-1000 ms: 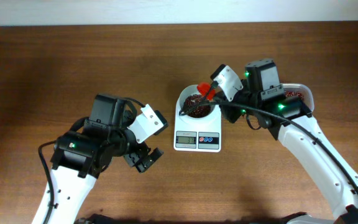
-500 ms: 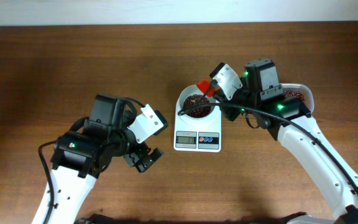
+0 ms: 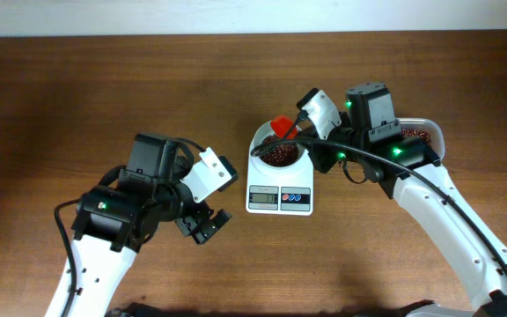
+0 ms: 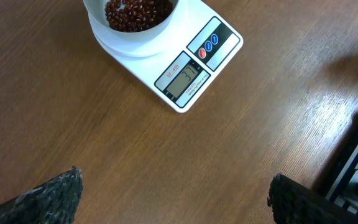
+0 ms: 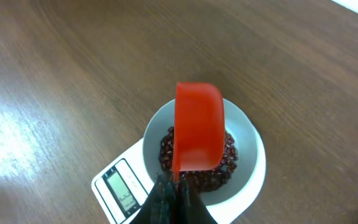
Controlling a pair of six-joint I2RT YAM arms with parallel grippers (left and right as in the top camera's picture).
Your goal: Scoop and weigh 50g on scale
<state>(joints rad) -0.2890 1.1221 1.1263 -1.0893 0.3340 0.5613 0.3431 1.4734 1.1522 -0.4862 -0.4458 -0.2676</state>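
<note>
Over scale, right claw holds scoop; LCD legible

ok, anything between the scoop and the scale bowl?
Nothing visible. The right tool holds the red scoop over the bowl of the scale; its top is open, with beans already inside. The left tool sits open, well off to the side.

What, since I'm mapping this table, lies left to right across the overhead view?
The left gripper, open → white scale → clear tub. The red scoop and the right gripper shut on it hang over the scale's bowl, so they are left out of the order.
</note>
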